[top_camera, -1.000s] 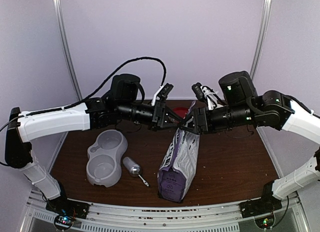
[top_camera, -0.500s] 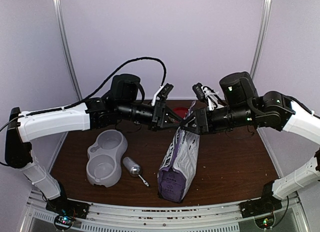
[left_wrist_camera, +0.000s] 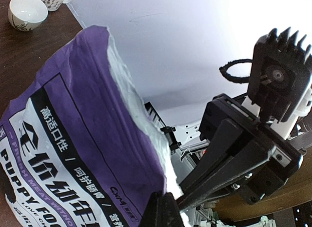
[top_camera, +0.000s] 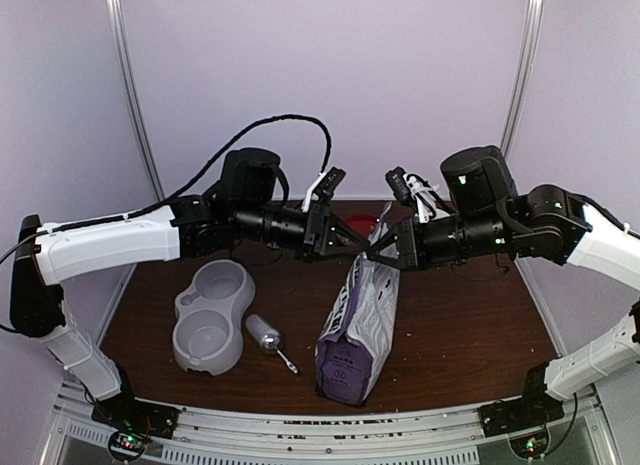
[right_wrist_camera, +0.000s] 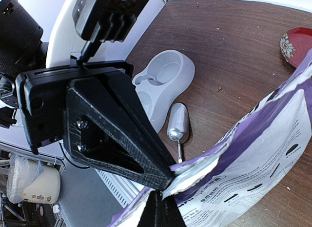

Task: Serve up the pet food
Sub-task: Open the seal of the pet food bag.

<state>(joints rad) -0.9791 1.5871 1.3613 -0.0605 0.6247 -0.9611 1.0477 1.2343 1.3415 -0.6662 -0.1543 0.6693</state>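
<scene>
Right gripper (top_camera: 384, 255) newly tight on purple bag (top_camera: 355, 325) rim; pet food hidden.

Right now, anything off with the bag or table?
The purple bag has a ragged, torn-open top edge, pinched by both the left gripper and the right gripper. The bag leans rather than standing straight. A stray brown crumb lies on the table near the scoop. No larger spill shows.

arms (top_camera: 110, 240): white shells, blk joints | blk cable (top_camera: 270, 125) | fingers (right_wrist_camera: 112, 134): blk, wedge, screws
</scene>
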